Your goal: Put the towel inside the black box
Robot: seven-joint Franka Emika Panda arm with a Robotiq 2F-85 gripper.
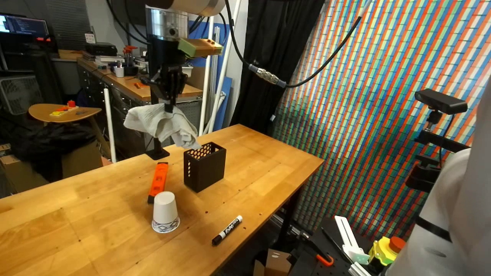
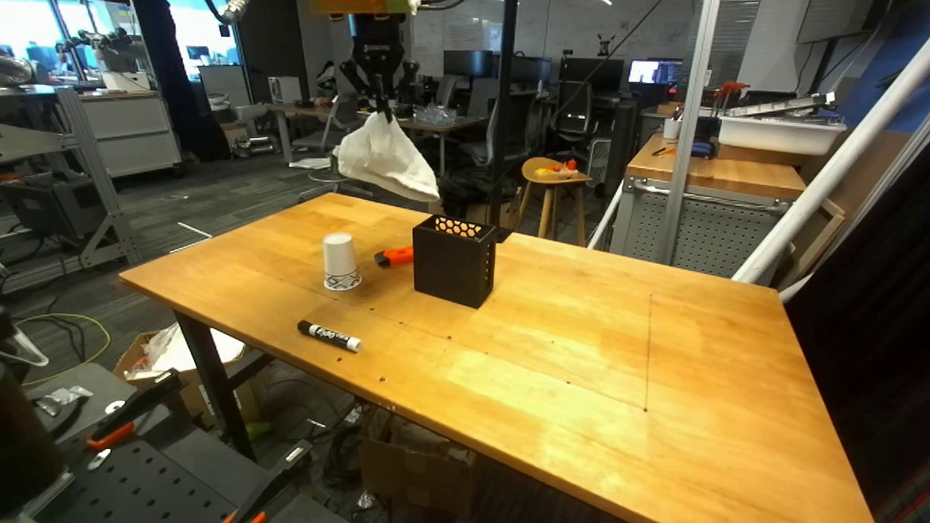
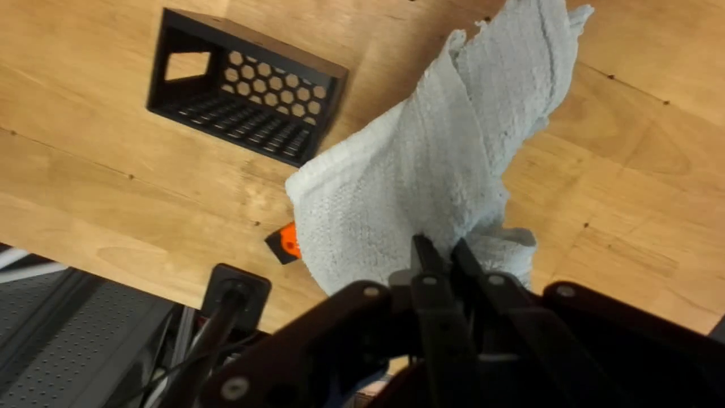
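Note:
My gripper [image 1: 168, 109] is shut on the white towel [image 1: 159, 122] and holds it in the air above the table. The towel hangs in loose folds from the fingertips in both exterior views [image 2: 385, 156]. In the wrist view the fingertips [image 3: 440, 242] pinch the towel [image 3: 408, 175] and it spreads out below them. The black box [image 1: 207, 168] stands upright on the table with its top open. It also shows in an exterior view [image 2: 450, 263]. In the wrist view the box [image 3: 252, 42] lies up and left of the towel, its visible inside empty.
An orange level [image 1: 158, 180] lies beside the box, partly under the towel in the wrist view [image 3: 290, 241]. An upside-down paper cup [image 1: 165, 212] and a black marker [image 1: 227, 230] are on the wooden table [image 1: 264, 161]. A dark post base [image 3: 235, 289] stands at the table edge.

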